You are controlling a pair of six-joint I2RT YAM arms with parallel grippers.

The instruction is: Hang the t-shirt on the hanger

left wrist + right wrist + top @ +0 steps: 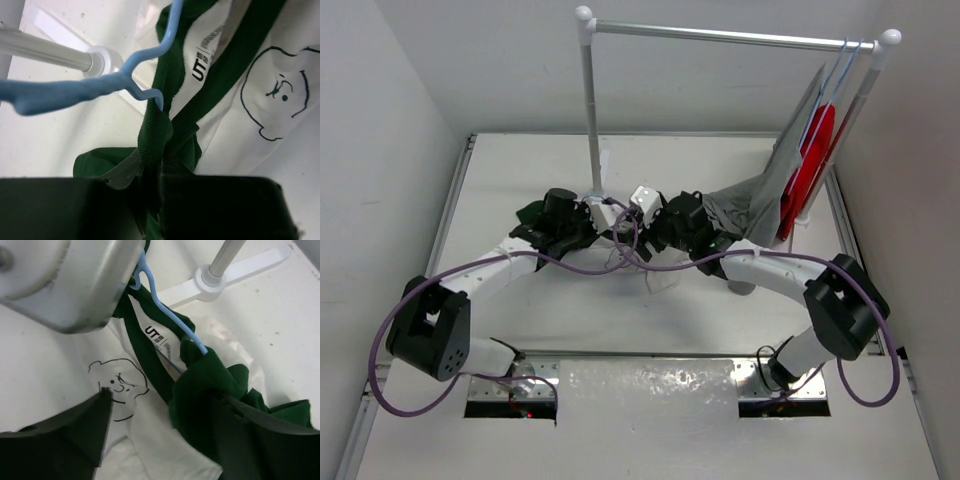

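Two grippers are crowding the same spot mid-table, so go easy. Your left gripper is pinching the t-shirt by its dark green collar band, jaws pressed together on it, right under the hook of the hanger. Your right gripper is sitting spread, with green cloth bunching against one finger and the hanger's arm running into that bunch. The shirt is held up on the hanger over the table between them.

I'm guessing it's handling light and floppy, so the ribbed collar is looking like the best grab. The hanger is looking thin and probably bendy.

The rail post is standing just beside you, the purple cables are looping across, and the grey shirt and red shirt are hanging off to the right.
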